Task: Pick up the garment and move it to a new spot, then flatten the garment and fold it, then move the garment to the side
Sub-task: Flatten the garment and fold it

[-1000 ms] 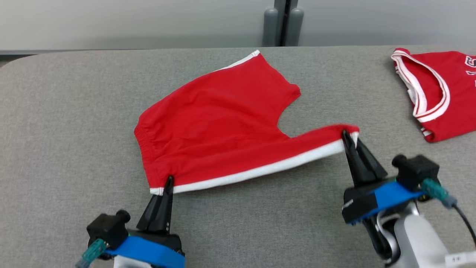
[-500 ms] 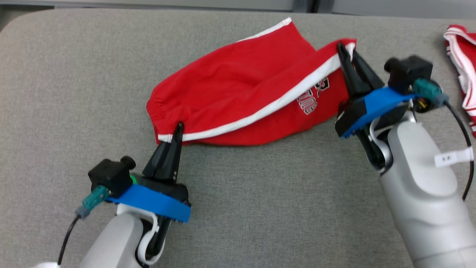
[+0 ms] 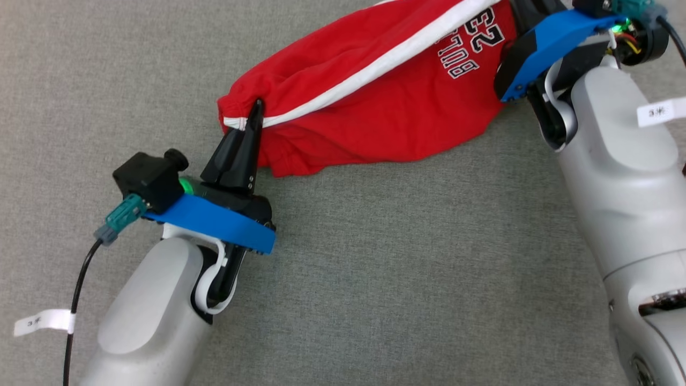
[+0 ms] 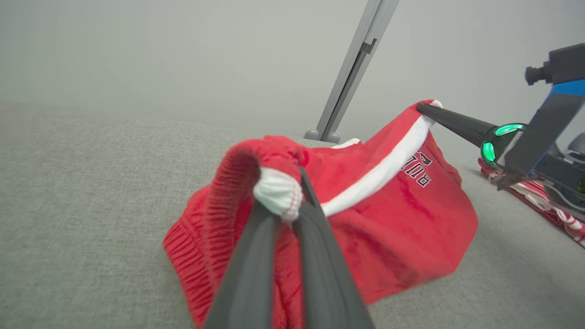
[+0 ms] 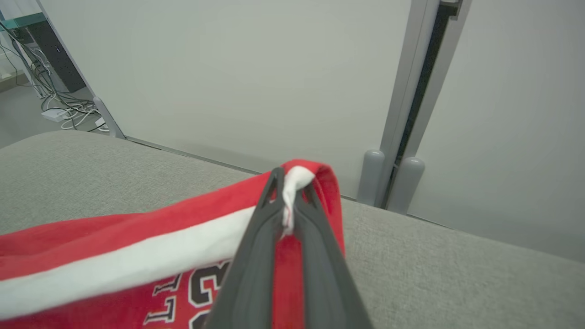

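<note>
Shorts [image 3: 386, 107] raised, folding; corners pinched between left fingers [image 3: 241, 150], right fingers [image 5: 251, 274].

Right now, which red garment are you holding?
The red shorts with white side stripe, held by left gripper and right gripper; the white-trimmed red garment lies loose.

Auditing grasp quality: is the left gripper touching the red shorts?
Touching. Left wrist view: left gripper is shut on the red shorts, white-striped corner pinched between its fingers.
</note>
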You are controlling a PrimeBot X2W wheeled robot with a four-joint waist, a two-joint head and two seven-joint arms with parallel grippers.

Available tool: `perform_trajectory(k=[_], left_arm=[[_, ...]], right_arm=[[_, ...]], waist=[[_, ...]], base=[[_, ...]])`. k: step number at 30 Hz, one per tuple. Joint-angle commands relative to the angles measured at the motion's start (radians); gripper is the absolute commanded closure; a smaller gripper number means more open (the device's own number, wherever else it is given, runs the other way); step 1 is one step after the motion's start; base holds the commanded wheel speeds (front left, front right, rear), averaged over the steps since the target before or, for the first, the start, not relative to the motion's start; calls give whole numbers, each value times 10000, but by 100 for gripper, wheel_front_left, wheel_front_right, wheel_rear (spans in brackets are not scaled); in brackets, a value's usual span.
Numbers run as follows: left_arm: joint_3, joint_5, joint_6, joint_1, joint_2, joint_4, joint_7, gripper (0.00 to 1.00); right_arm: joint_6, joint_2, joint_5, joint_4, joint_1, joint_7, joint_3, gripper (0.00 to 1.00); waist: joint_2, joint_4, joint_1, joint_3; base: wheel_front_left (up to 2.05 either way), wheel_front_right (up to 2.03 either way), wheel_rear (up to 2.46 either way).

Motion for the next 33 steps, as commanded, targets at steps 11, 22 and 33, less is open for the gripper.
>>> perform_trajectory(k=[11, 22, 33], left_arm=[[146, 143, -22, -672, -275, 309, -44, 0], [1857, 1244, -23, 1091, -463, -886, -43, 0], [4377, 2703, -23, 2658, -1018, -1904, -42, 0]], right_arm=[[1, 176, -502, 2072, -1344, -725, -237, 0], [1, -572, -418, 2193, -403, -996, 414, 0], [1, -1055, 258, 2725, 618, -704, 1154, 0]], waist=[[-1, 314, -3, 435], [-1, 226, -3, -259], [-1, 153, -3, -931]], base=[[0, 0, 0], [0, 0, 0], [0, 0, 0]])
